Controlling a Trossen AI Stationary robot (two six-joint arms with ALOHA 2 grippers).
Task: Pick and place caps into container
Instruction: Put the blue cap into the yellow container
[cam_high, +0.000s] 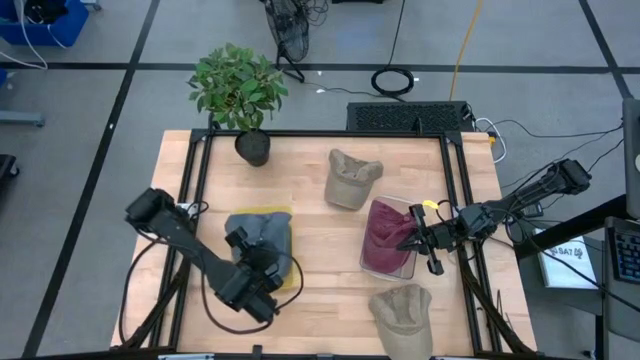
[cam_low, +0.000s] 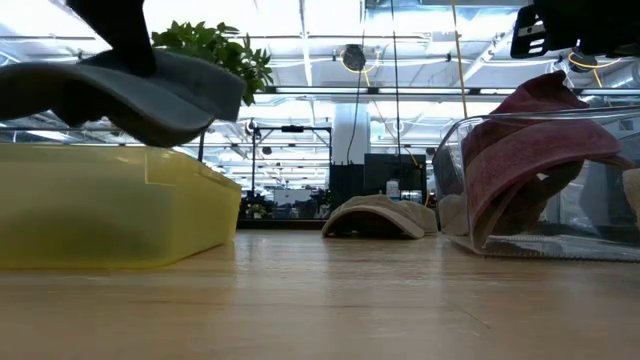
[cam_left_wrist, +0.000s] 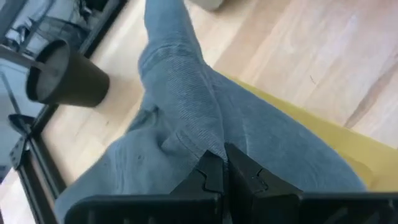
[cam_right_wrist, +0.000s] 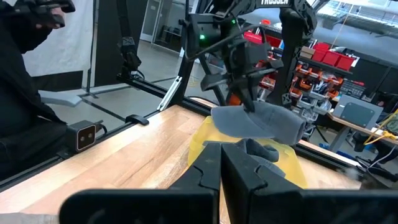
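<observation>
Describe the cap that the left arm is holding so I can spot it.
Find the yellow bin on the table's left half. The blue-grey cap hangs over it, pinched in the left pincer. It is the only blue-grey cap; the others showing are tan or maroon.

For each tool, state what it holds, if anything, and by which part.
The left tool is shut on a fold of the crown fabric of the blue-grey cap, over the yellow container. The right tool is shut and holds nothing.

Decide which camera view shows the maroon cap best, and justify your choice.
The low view: the maroon cap shows side-on, draped in the clear container. The high view shows only its top; neither wrist view shows it.
</observation>
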